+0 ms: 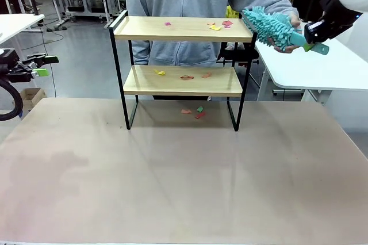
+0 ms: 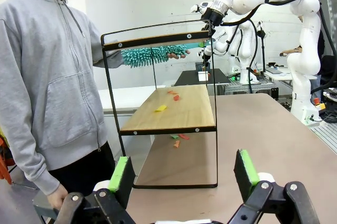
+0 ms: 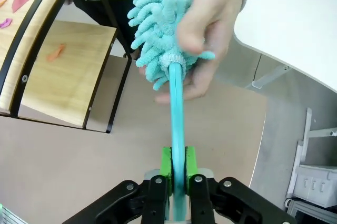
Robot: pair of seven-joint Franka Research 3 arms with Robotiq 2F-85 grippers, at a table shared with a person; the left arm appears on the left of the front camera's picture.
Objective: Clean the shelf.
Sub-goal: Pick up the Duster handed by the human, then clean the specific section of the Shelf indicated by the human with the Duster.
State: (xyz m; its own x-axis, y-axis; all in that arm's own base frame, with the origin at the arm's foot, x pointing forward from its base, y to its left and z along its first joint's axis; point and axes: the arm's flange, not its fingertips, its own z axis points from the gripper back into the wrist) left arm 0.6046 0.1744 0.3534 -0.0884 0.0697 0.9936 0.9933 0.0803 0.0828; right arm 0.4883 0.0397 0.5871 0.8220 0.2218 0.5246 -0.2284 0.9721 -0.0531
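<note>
Brown table, shelf unswept, duster held by both hand and gripper

Brown table (image 1: 184,182) carries the shelf (image 1: 144,28) at its far middle. Coloured scraps (image 1: 215,26) lie on both boards and beneath it, so no sweeping looks done. Right gripper (image 3: 177,163) is clamped on the teal duster (image 3: 158,19) handle while a person's hand (image 3: 210,34) grips its head. Left gripper (image 2: 184,174) hangs spread wide and empty, well off to the side

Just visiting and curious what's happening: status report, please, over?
Right gripper shut on duster handle; person's hand on its fluffy head. Left gripper open, off to the side. Shelf uncleaned: scraps on both boards and table beneath.
</note>
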